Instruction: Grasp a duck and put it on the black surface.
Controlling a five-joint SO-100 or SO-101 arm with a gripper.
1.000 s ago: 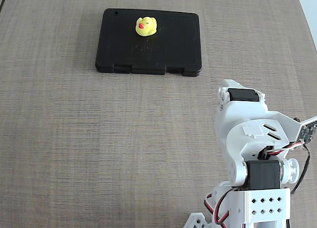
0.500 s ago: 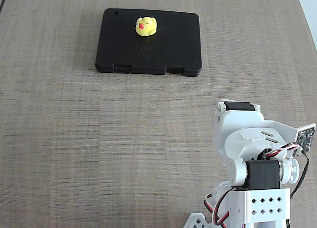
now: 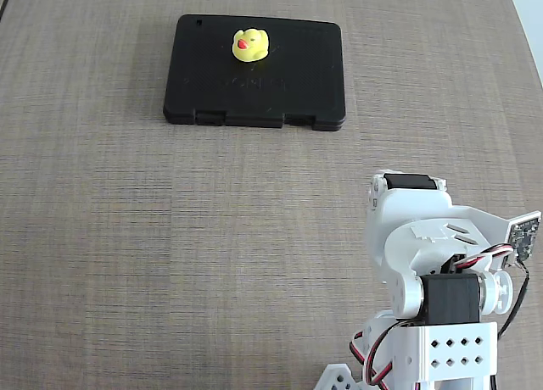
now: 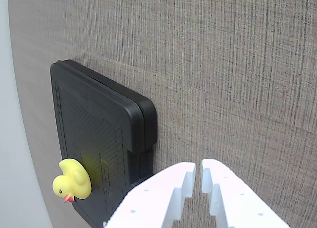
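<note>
The tiny yellow duck (image 3: 250, 45) with a red-orange beak stands on the black surface (image 3: 288, 80), near its far edge, at the top of the fixed view. In the wrist view the duck (image 4: 73, 178) shows at the lower left on the black surface (image 4: 99, 114). My gripper (image 4: 197, 164) enters the wrist view from the bottom. Its white fingers (image 4: 168, 188) are closed together with only a thin gap, and hold nothing. It is well away from the duck. In the fixed view my arm (image 3: 441, 263) is folded at the bottom right, and the fingers do not show there.
The table (image 3: 170, 237) has a woven grey-brown cover. Its edge runs down the left of the wrist view (image 4: 20, 139) and cuts the top right corner of the fixed view (image 3: 530, 8). The arm's base (image 3: 450, 356) stands at the table's near right.
</note>
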